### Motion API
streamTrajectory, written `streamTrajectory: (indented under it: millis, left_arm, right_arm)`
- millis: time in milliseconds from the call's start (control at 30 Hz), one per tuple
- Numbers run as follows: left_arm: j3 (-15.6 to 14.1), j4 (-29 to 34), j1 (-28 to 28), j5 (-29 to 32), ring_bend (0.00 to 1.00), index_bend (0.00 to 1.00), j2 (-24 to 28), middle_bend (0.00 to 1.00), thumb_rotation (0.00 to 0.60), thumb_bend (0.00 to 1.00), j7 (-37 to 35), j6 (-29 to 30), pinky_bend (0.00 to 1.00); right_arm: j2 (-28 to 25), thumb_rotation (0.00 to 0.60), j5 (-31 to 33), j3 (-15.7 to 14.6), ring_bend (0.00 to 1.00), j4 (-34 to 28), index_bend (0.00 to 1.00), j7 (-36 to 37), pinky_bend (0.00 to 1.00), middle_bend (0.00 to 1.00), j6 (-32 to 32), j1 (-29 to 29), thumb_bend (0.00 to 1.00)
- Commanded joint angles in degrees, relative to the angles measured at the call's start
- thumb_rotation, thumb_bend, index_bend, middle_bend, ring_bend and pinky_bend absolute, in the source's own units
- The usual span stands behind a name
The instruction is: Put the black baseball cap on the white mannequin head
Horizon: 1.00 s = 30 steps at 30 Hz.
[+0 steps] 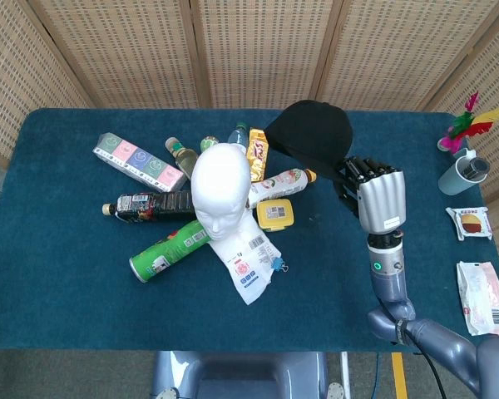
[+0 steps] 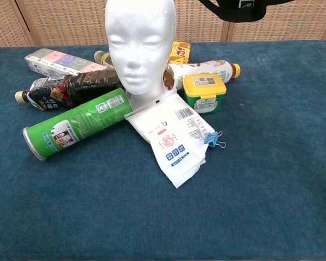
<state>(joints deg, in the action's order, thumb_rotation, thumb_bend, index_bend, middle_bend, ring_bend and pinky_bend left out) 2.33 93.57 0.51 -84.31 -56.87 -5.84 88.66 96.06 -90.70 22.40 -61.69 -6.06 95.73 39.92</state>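
The right hand [image 1: 379,195] grips the black fabric baseball cap [image 1: 310,137], lifted off the table. The cap hangs to the right of the white foam mannequin head [image 1: 220,187] and slightly behind it, well apart from it.

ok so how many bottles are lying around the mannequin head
4 visible: a dark bottle on its left side, two small ones behind it, and a white bottle on its right. The mannequin head could hide more.
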Motion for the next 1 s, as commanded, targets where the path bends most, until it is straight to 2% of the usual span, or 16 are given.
streamTrajectory:
  millis: [33,700,1000]
  left_arm:
    - [0.0,-0.3,0.0,0.0,0.39,0.66,-0.2,0.52,0.600,0.34,-0.3,-0.1,0.31]
    - [-0.2,-5.5,0.0,0.8,0.39,0.66,-2.3,0.52,0.600,0.34,-4.7,-1.6,0.31]
    - [-0.2,-6.3,-0.5,0.5,0.39,0.66,-2.9,0.52,0.600,0.34,-5.3,-2.2,0.31]
  right_arm:
    - [-0.7,0.600,-0.7,0.2,0.74,-1.9,0.71,-1.7,0.91,0.66,-1.0,1.4,0.45]
    - [-1.5,0.600,1.6,1.4,0.74,-4.2,0.71,-12.9,0.91,0.65,-11.1,9.6,0.44]
    - [-0.7,0.600,2.0,2.0,0.74,-4.8,0.71,-15.7,0.90,0.65,-12.3,12.6,0.43]
